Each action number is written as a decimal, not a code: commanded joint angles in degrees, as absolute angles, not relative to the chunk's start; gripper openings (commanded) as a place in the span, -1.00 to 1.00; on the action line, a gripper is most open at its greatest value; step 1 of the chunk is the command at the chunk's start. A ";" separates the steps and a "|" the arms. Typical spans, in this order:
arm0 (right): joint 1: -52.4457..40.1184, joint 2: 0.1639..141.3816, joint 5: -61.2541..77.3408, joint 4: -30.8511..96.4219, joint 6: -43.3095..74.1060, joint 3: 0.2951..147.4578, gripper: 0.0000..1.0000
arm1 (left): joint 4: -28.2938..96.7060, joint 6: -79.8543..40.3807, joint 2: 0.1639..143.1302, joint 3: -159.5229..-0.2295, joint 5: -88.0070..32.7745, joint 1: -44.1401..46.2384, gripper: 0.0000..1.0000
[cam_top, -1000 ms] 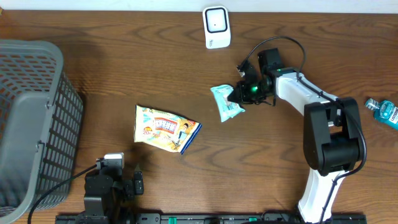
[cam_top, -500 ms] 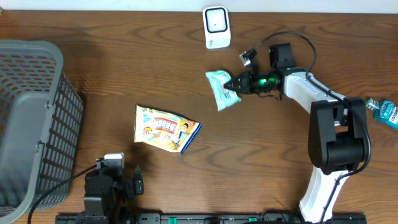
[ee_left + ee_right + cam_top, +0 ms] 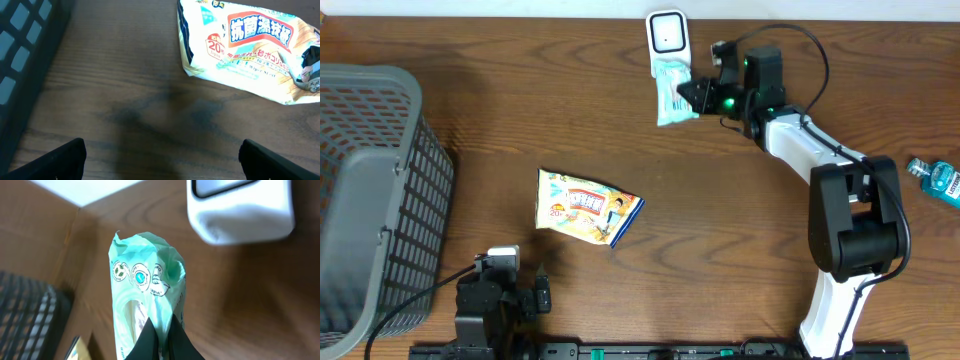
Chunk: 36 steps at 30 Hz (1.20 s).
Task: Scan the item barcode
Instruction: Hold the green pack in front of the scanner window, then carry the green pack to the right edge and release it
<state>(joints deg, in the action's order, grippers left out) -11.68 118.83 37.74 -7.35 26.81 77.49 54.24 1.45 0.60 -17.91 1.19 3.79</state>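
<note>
Since the right gripper point(image 3: 692, 92) is clamped shut on one edge of the mint-green packet point(image 3: 672, 88), apparently holding it clear of the table point(image 3: 520, 120) at the far side, the scan turns on how that packet lies against the white scanner point(image 3: 668, 35). From overhead the packet sits just on the near side of the scanner, its far end meeting or overlapping the scanner's lower edge. Its long axis runs roughly from the scanner back toward the robot, slightly tilted. The gripper takes it from the right, so the packet juts out to the left of the jaws. In the right wrist view the packet stands straight out ahead of the dark fingertips point(image 3: 150, 339), crumpled end farthest away, and the scanner lies ahead and off to the right, close but not plainly touching. Whether the barcode faces the scanner's window cannot be told; the side toward the wrist camera shows only small round symbols. I judge that a small shift or turn of the wrist toward the scanner is what remains. The right arm is by far the nearer. The left gripper point(image 3: 162, 157) hangs at the near edge, jaws wide apart and empty, over bare wood just short of a yellow wipes pack point(image 3: 245, 50), with the grey basket point(image 3: 380, 76) to its left, well apart from the scanner.
</note>
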 commanded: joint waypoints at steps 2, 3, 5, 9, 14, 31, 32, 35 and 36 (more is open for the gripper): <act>-13.30 121.14 32.21 -7.92 28.77 84.60 -0.98 | 56.53 1.19 0.34 -17.69 0.62 3.55 0.96; -13.28 121.91 32.25 -7.77 29.28 86.35 -0.98 | 56.53 1.19 0.34 -17.69 0.60 3.55 0.95; -13.21 124.05 32.25 -6.92 30.76 90.43 -0.98 | 56.53 1.19 0.34 -17.69 0.60 3.55 0.95; -13.39 129.27 31.94 -4.58 32.45 98.06 -0.98 | 56.53 1.19 0.34 -17.69 0.60 3.55 0.95; -13.17 135.85 30.96 0.43 33.30 107.13 -0.97 | 56.53 1.19 0.34 -17.69 0.60 3.55 0.95; -12.73 139.83 24.05 7.88 30.98 113.01 -0.97 | 56.53 1.19 0.34 -17.69 0.60 3.55 0.95; -12.73 139.83 23.64 9.08 30.15 113.38 -0.98 | 56.53 1.19 0.34 -17.69 0.60 3.55 0.96; -13.02 139.70 21.23 13.87 27.86 114.91 -0.98 | 56.53 1.19 0.34 -17.69 0.62 3.55 0.95; -13.23 139.48 19.97 15.94 27.14 115.63 -0.98 | 56.53 1.19 0.34 -17.69 0.60 3.55 0.95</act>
